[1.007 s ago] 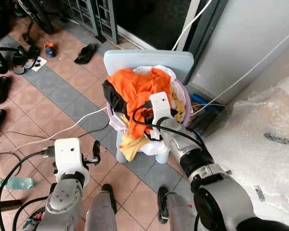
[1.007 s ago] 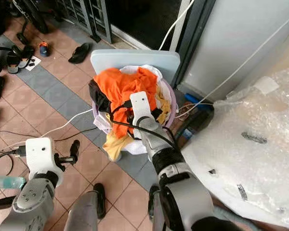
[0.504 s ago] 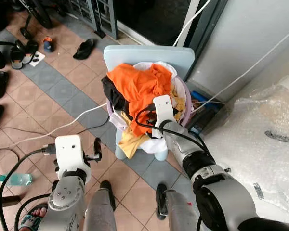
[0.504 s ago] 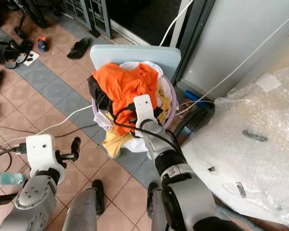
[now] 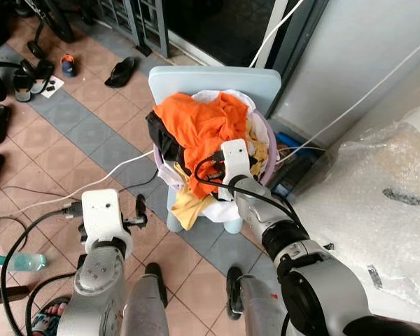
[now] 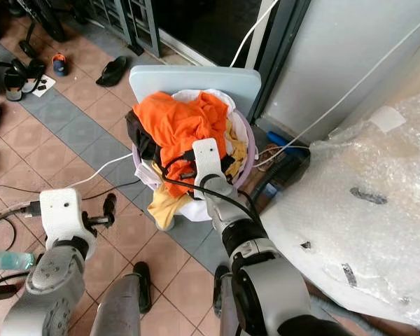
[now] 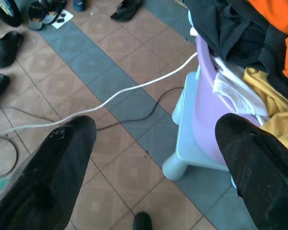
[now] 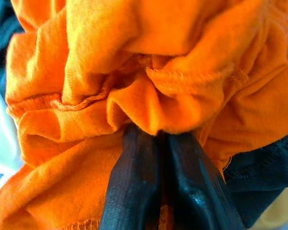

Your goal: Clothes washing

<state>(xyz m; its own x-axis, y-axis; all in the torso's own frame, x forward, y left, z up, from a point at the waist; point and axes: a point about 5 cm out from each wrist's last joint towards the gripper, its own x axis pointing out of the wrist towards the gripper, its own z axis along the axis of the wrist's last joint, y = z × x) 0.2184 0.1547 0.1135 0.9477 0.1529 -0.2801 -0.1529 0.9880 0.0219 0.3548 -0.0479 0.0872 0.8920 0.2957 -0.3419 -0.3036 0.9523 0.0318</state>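
Observation:
A heap of clothes fills a lavender basket (image 5: 269, 152) standing on a pale blue plastic stool (image 5: 217, 80). An orange garment (image 5: 199, 122) lies on top, over black (image 5: 161, 140), white and yellow (image 5: 187, 203) pieces. My right gripper (image 5: 211, 164) reaches into the front of the heap. In the right wrist view its fingers (image 8: 134, 191) are pressed together with a fold of the orange garment (image 8: 149, 72) pinched at their tips. My left gripper (image 5: 138, 213) hangs low to the left of the stool, above the tiled floor, open and holding nothing, its fingers (image 7: 53, 177) spread wide.
A white cable (image 5: 98, 185) and a black cable cross the tiles left of the stool. Sandals and shoes (image 5: 122, 72) lie at the far left. A bubble-wrapped bulk (image 5: 385, 203) stands at the right. A plastic bottle (image 5: 21, 262) lies at the lower left. A dark doorway is behind the stool.
The view has shifted slightly. My right gripper stays pinched on the orange garment at the front of the heap, and the left arm hangs much as before.

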